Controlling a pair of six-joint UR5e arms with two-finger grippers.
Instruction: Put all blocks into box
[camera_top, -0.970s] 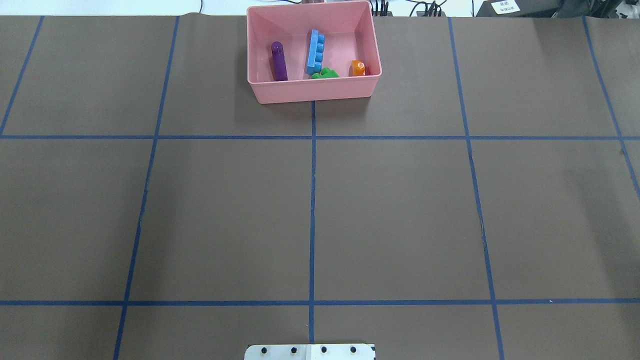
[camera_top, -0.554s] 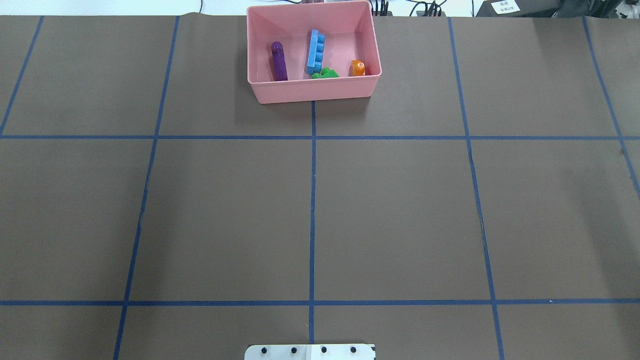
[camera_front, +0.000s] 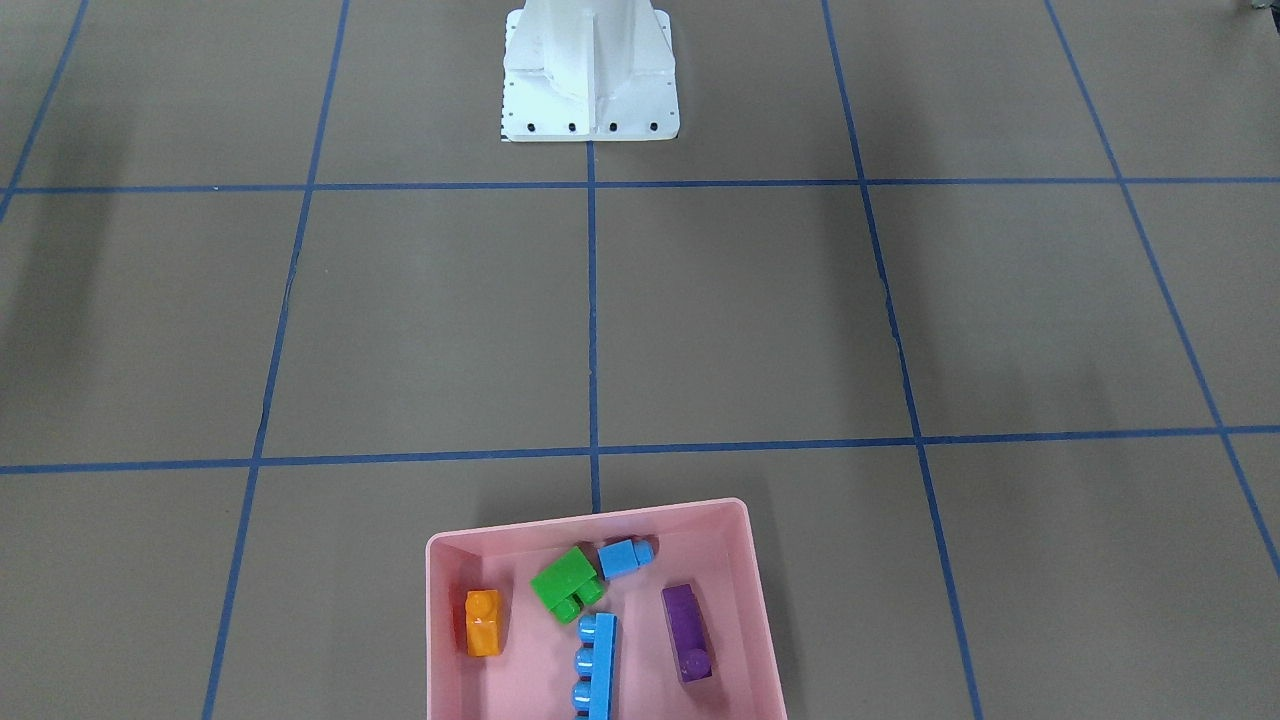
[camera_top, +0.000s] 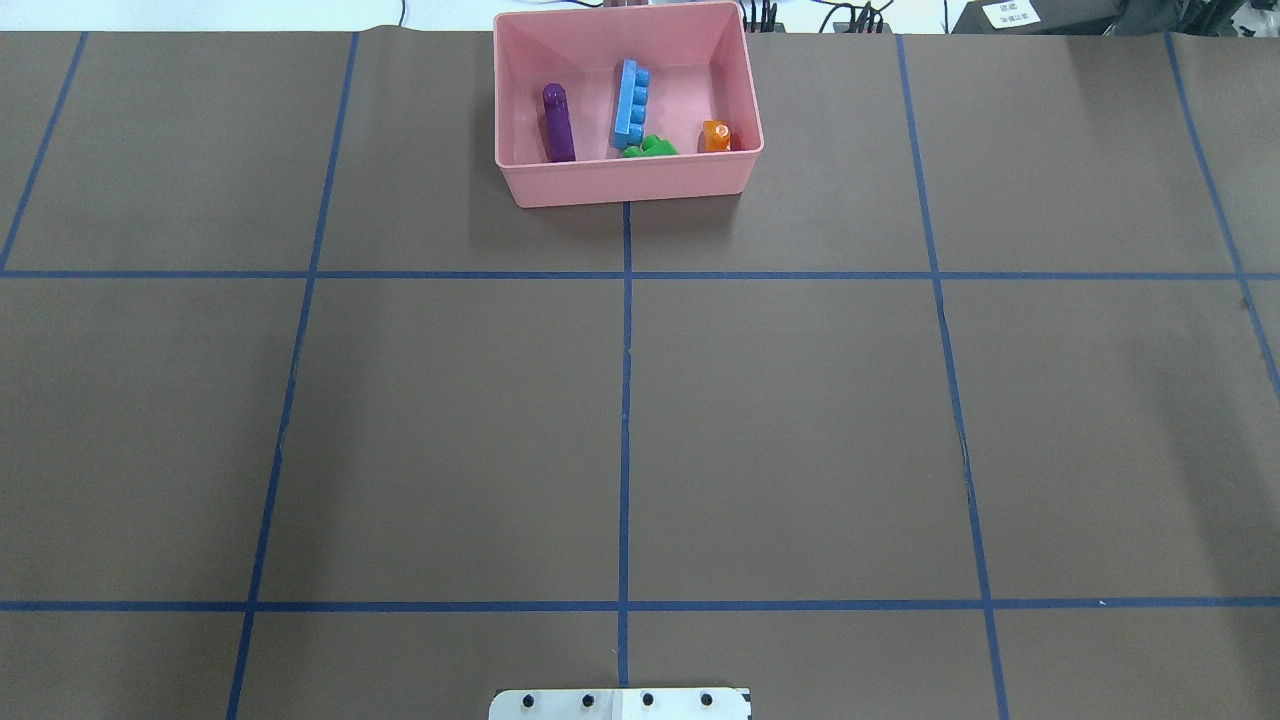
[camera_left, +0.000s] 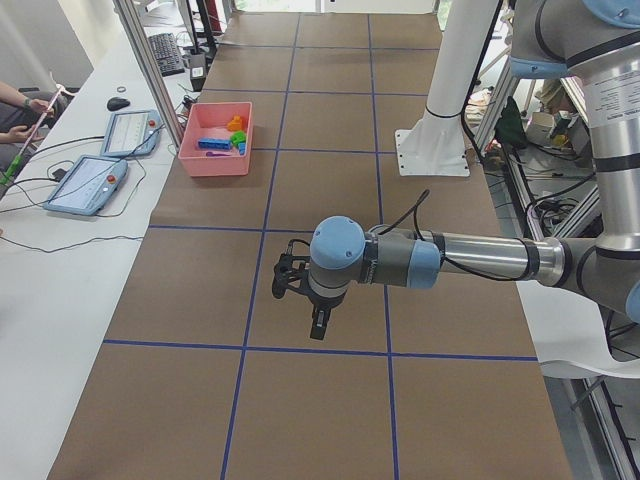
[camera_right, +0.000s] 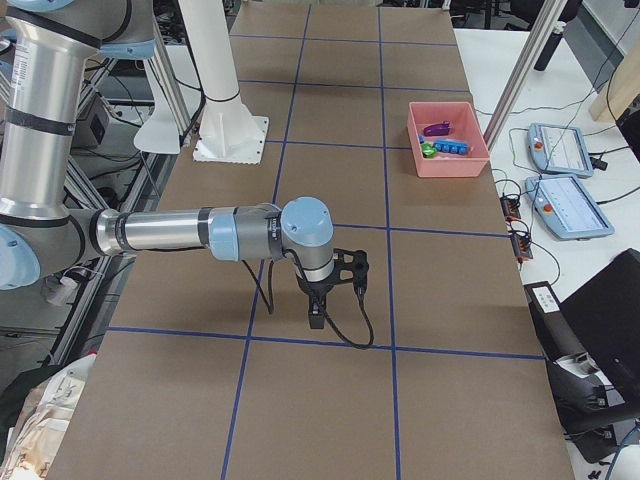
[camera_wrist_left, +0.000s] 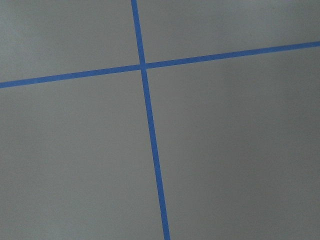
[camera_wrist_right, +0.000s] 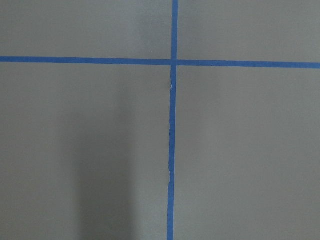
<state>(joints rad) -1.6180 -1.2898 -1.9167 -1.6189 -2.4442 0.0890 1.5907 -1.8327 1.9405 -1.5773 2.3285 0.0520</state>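
I read the counter as flat brown, ruled into a grid by blue tape lines. The box is plain pale pink. The glossy blocks: an orange block, a green block, a small blue block, a long blue block of the same light blue, and a purple block. The robot base is white. The left arm and right arm are silver with pale-blue joints. The left end effector and right end effector are black.
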